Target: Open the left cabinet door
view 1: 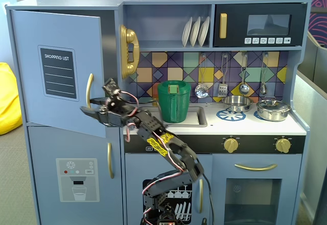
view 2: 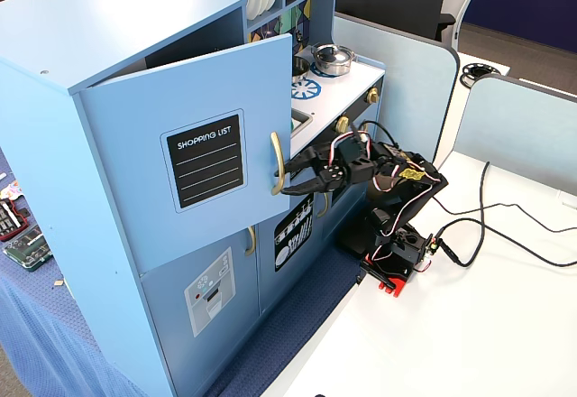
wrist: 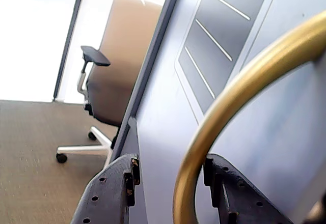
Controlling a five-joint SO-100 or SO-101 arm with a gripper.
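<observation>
The left cabinet door (view 1: 56, 71), blue-grey with a black "SHOPPING LIST" panel, stands partly swung out from the toy kitchen. It also shows in the other fixed view (view 2: 180, 171). Its vertical gold handle (view 1: 90, 89) runs along the free edge. My gripper (view 1: 88, 107) is at the handle's lower end. In the wrist view the gold handle (wrist: 229, 102) passes between the open jaws of my gripper (wrist: 171, 159). It lies close to the right finger (wrist: 234, 188), and a gap separates it from the left finger (wrist: 109, 188).
Below is a door with an ice-dispenser picture (view 1: 76, 179). A green pot (view 1: 173, 101) sits in the sink and a gold phone (view 1: 129, 51) hangs beside the opening. My arm's base (view 2: 397, 262) and cables (view 2: 505, 226) lie on the white table. An office chair (wrist: 117, 71) stands behind.
</observation>
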